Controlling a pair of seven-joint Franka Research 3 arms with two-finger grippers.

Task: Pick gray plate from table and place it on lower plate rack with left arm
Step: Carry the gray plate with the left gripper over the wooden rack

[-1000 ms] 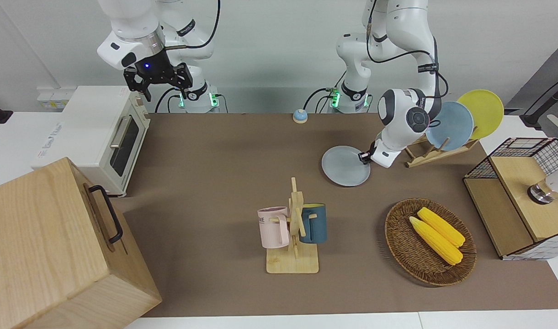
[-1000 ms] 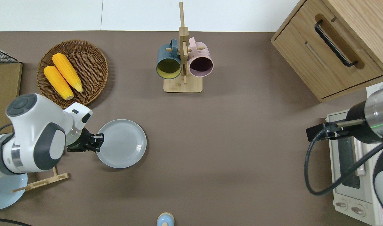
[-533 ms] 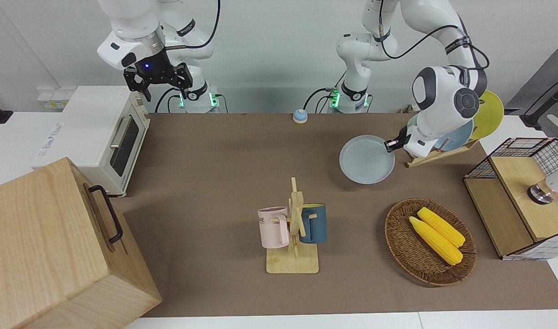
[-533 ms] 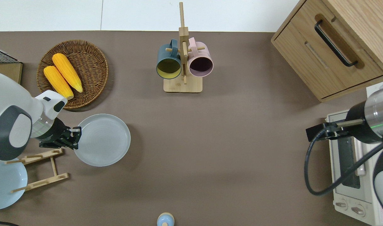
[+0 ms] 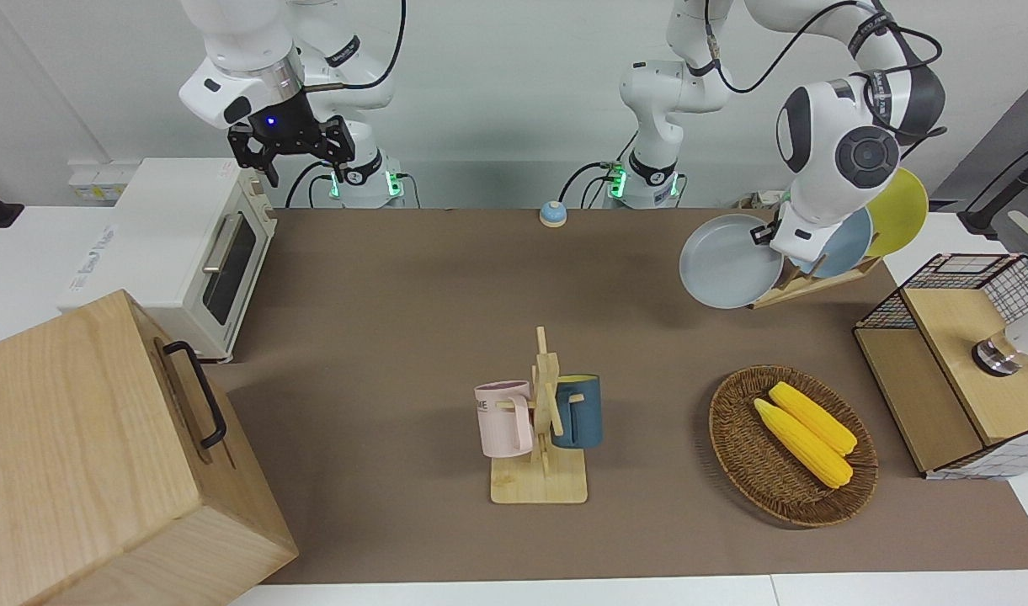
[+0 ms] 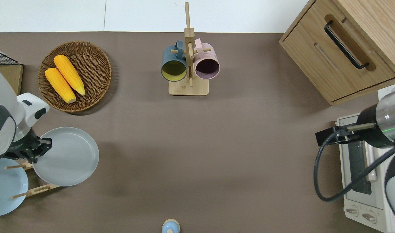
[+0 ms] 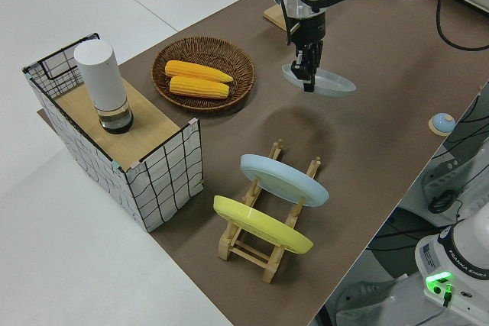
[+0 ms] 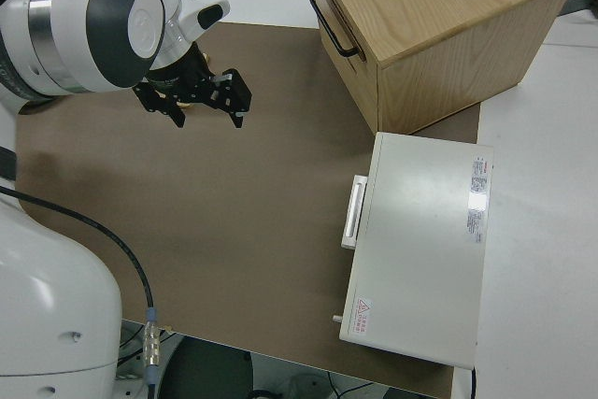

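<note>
My left gripper [image 5: 767, 235] is shut on the rim of the gray plate [image 5: 730, 262] and holds it in the air, tilted. In the overhead view the plate [image 6: 68, 157] hangs over the open end of the lower plate rack [image 6: 33, 191] and the table [image 6: 197, 145] beside it. The left gripper [image 6: 42, 148] also shows there, and in the left side view [image 7: 307, 82] with the plate [image 7: 330, 82]. The rack [image 5: 804, 283] holds a sky-blue plate [image 5: 847, 239] and a yellow plate [image 5: 901, 209]. The right arm is parked, its gripper [image 5: 307, 165] open.
A wicker basket [image 5: 732, 421] with two corn cobs lies farther from the robots than the rack. A wire-sided box [image 5: 943, 396] with a white cylinder is at the left arm's end. A mug tree [image 5: 540, 421], a wooden cabinet [image 5: 101, 454], a toaster oven [image 5: 185, 252] and a small blue bell [image 5: 552, 213] also stand on the table.
My left gripper has lifted the gray plate off the table and carried it toward the left arm's end, up over the rack. The right arm has not moved.
</note>
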